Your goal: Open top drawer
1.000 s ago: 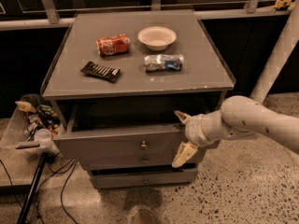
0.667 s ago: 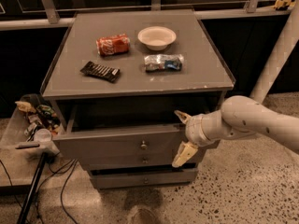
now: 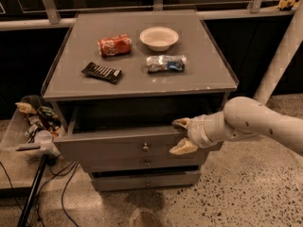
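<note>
The top drawer (image 3: 113,148) is the tallest grey front with a small round knob (image 3: 146,147). It stands pulled out from the cabinet, and its dark interior shows behind the front. My gripper (image 3: 182,135) is at the right end of this drawer front. Its fingers are apart. The upper one (image 3: 181,123) lies over the front's top edge. The lower one (image 3: 183,147) rests against the front face. My white arm (image 3: 255,122) reaches in from the right.
Two shorter drawer fronts (image 3: 147,163) sit below, shut. On the cabinet top (image 3: 208,79) lie a red can (image 3: 114,45), a white bowl (image 3: 159,37), a dark snack bar (image 3: 101,72) and a blue-white packet (image 3: 165,63). A bin of clutter (image 3: 33,122) and cables are on the left.
The drawer front has not moved. The gripper's lower finger has moved up, so the fingers stand closer together than a second ago.
</note>
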`<state>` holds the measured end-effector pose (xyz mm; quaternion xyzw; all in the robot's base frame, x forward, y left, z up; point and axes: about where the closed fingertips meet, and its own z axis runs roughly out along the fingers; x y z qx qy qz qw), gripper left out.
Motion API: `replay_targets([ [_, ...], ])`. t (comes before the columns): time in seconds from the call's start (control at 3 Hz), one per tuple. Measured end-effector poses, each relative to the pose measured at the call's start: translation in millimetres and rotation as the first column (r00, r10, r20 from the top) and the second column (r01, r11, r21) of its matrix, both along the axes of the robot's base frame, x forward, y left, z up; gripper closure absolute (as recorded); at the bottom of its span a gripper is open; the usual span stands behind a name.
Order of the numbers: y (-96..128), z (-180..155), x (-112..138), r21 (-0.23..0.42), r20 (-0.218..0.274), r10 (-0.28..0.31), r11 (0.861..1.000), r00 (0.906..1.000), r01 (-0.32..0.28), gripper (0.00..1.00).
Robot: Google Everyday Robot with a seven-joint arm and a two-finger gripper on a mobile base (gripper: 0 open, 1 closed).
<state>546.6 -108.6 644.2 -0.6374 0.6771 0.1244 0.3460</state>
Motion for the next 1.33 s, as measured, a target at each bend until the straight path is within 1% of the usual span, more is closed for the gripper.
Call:
replay_targets([
  [0.67,0,2,-12,0.012,-0.015,0.011,1.000,0.9998,-0.011,0.89],
  [1.0,0,6,-12,0.012,-0.015,0.011,1.000,0.9998,-0.011,1.00],
  [1.33,-7,3,-31,0.022,-0.019,0.000,1.000,0.9998,0.001,1.00],
])
